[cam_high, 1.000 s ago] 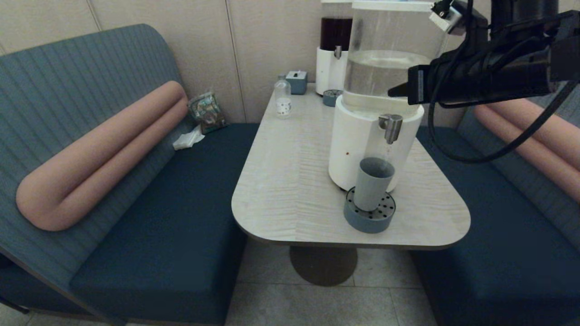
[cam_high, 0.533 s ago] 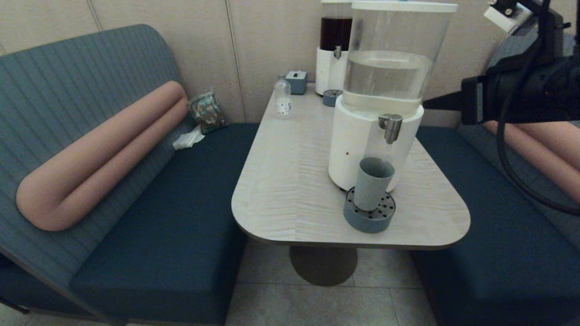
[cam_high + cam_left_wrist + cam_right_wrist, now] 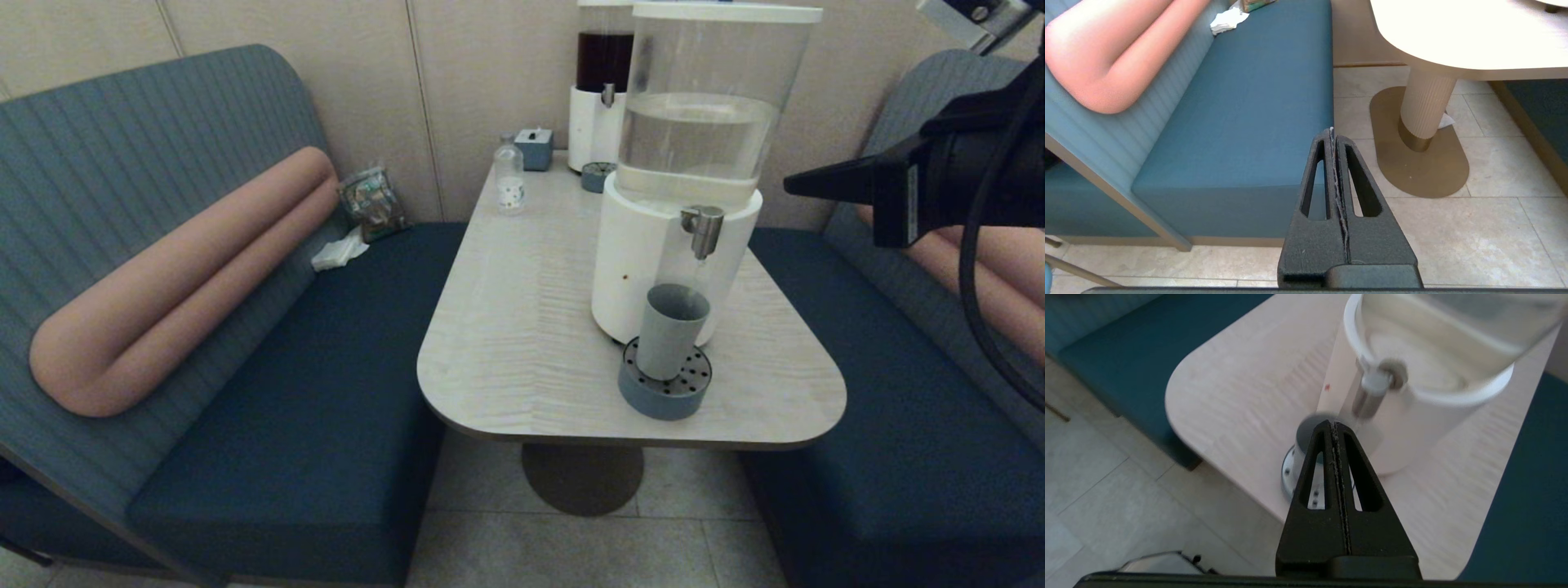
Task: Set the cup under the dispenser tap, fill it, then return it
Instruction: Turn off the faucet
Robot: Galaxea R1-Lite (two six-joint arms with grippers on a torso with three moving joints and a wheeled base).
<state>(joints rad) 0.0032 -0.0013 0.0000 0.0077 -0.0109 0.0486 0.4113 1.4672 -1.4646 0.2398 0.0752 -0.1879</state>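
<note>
Cup: I saw the cup standing upright on the drip tray, directly below the tap. In the right wrist view the cup was partly hidden behind the fingers.
Tap: The tap projected from the white base of the dispenser, above the cup mouth. A faint thin stream appeared to run from it toward the cup, but I could not confirm flow. I could not read the fill level.
Dispenser: The clear tank held water to about half its height.
Drip tray: It sat on the table near the front edge, touching or just beside the dispenser base.
Right gripper: I had the right gripper in the air to the right of the dispenser, at tank-base height, apart from the tap and cup. Its fingers were pressed together with nothing between them.
Left gripper: The left gripper hung low over the floor beside the left bench, fingers together, holding nothing.
Other items: A small bottle and a second dispenser with dark liquid stood at the table's far end.
</note>
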